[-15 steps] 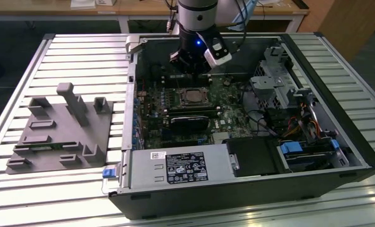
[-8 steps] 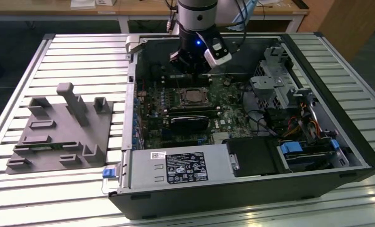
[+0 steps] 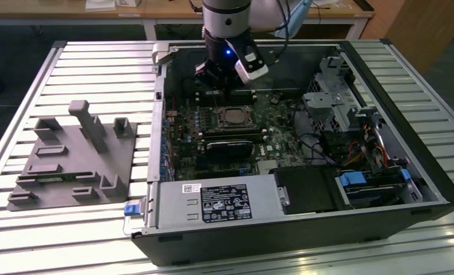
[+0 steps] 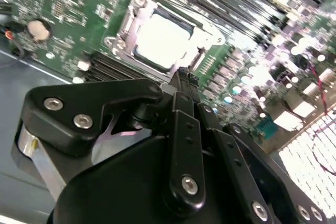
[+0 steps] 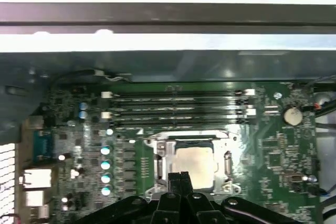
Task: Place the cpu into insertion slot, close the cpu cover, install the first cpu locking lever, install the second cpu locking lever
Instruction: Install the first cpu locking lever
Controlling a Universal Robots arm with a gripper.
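The insertion slot [image 3: 235, 117] sits mid-motherboard inside the open computer case. In both wrist views the cpu [image 5: 195, 165] [image 4: 161, 39] lies in the slot, its pale metal top showing through the window of the silver cpu cover [image 5: 157, 153] [image 4: 134, 9], which lies flat over it. A thin metal locking lever [image 4: 210, 29] runs along one edge of the slot; how it is latched I cannot tell. My gripper [image 3: 220, 91] [image 5: 180, 178] [image 4: 181, 76] hangs just above the slot's edge. Its black fingers are pressed together with nothing between them.
Memory slots [image 5: 176, 106] run beside the socket, towards the case wall. A long black card [image 3: 231, 146] lies on the other side of it. Drive cage and cables [image 3: 349, 132] fill the exterior view's right. A grey fixture [image 3: 78, 157] stands on the slatted table at its left.
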